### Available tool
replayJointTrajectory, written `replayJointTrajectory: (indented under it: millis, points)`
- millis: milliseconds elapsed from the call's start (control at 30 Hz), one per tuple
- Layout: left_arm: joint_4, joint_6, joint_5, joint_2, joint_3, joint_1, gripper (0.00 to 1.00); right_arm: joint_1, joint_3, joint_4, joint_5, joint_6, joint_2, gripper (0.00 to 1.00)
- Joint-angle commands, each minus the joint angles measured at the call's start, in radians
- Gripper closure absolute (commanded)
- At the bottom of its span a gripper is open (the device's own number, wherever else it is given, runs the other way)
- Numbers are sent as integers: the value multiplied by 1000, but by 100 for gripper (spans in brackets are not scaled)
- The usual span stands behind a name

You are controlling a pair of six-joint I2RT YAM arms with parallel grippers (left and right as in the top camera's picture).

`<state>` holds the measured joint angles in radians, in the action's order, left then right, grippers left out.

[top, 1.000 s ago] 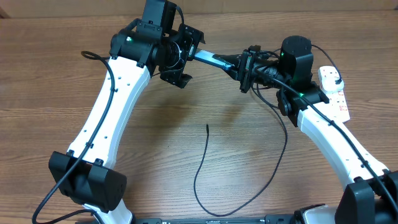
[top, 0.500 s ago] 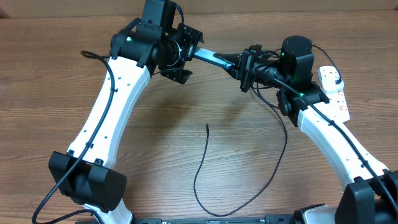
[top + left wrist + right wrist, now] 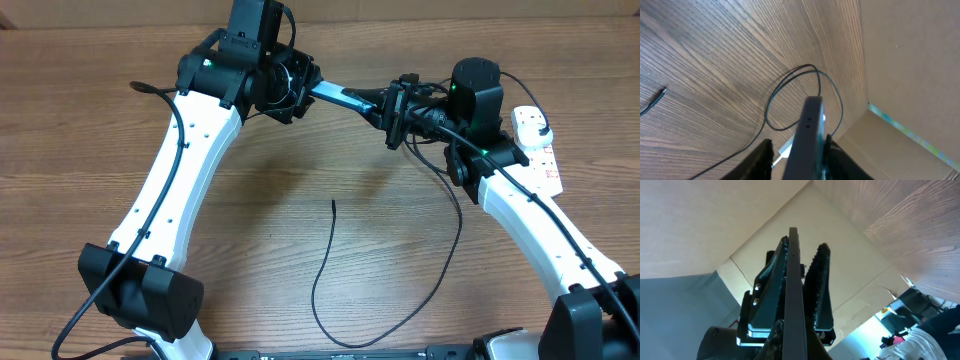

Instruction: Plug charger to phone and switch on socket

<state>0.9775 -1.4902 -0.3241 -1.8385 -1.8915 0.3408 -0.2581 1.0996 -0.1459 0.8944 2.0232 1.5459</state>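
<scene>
The phone [image 3: 340, 96] hangs over the far bench [image 3: 80, 130] between both arms. The right hand [image 3: 380, 103] clamps one end. The left hand [image 3: 305, 86] is narrow around the other end, its grip unclear. The charger [image 3: 330, 270] lies loose, nearer.

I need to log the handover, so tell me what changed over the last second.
The left gripper narrowed its jaws from wide open to close around the phone's free end; whether they grip it yet is unclear. The right gripper stayed shut on the phone's other end, holding it in the air. The charger and socket did not move.
</scene>
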Motion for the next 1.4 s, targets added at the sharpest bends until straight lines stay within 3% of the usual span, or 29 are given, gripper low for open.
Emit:
replayJointTrajectory:
  millis: [0, 433, 533, 733, 1233, 1367]
  points:
    - [5, 1, 13, 8, -7, 5, 72, -10, 20, -24, 35, 89, -15, 96]
    - [5, 2, 13, 8, -7, 8, 87, -10, 20, -24, 34, 89, -15, 96]
    - [5, 2, 13, 8, -7, 7, 96, -10, 20, -24, 34, 89, -15, 96]
    - [5, 21, 13, 8, -7, 8, 96, -10, 20, -24, 31, 89, -15, 95]
    - [6, 29, 10, 8, -7, 7, 96, -10, 20, -24, 31, 89, -15, 78]
    - [6, 34, 10, 8, -7, 7, 96, -10, 20, -24, 31, 89, -15, 65]
